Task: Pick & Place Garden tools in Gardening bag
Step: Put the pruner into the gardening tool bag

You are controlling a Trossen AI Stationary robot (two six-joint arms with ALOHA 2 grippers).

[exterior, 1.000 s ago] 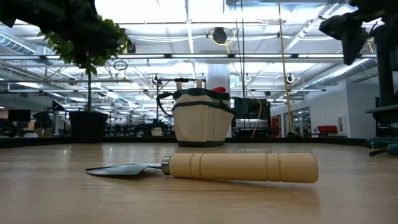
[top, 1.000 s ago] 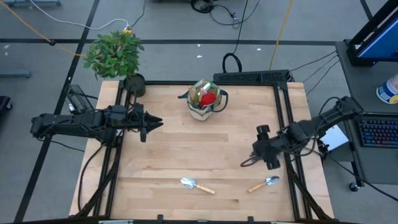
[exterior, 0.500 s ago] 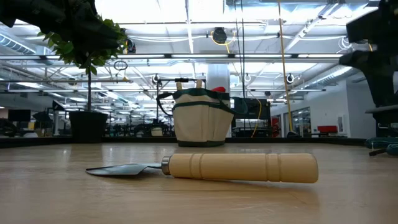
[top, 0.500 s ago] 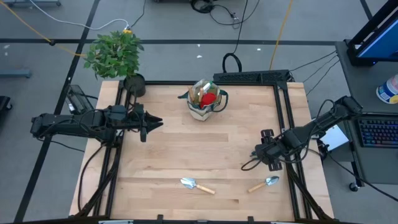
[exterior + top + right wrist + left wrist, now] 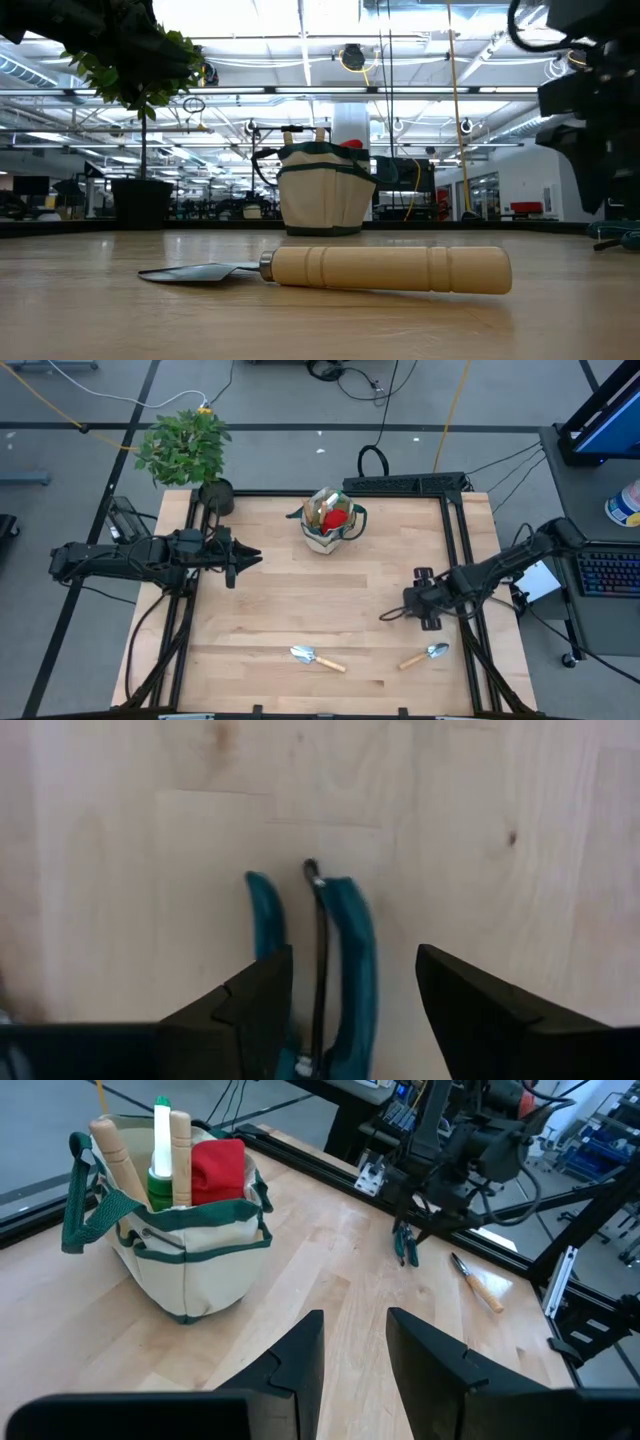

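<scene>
The beige gardening bag (image 5: 328, 525) with green trim stands at the table's far middle. It holds wooden handles, a green-white bottle and a red glove (image 5: 215, 1170). Two wooden-handled trowels (image 5: 317, 657) (image 5: 425, 655) lie near the table's front edge; one fills the low view (image 5: 390, 268). My right gripper (image 5: 405, 610) is at the table's right, over the trowels' far side, closing on teal-handled pruning shears (image 5: 335, 950). My left gripper (image 5: 355, 1360) is open and empty above the table's left part, left of the bag. My right gripper reaches for the pruning shears from above, fingers pointing down. The two teal handles (image 5: 350, 930) lie below the fingers, past their tips. The gripper has no hold on them yet. In the left wrist view the shears (image 5: 405, 1252) lie below the gripper.
A leafy potted plant (image 5: 190, 455) stands at the table's far left corner. Black frame rails (image 5: 460, 550) run along the table's edges. The bare wood between the bag and the trowels (image 5: 320, 595) is free.
My right gripper has come down and gone a little toward the table's left to reach the shears. My left arm has kept still.
</scene>
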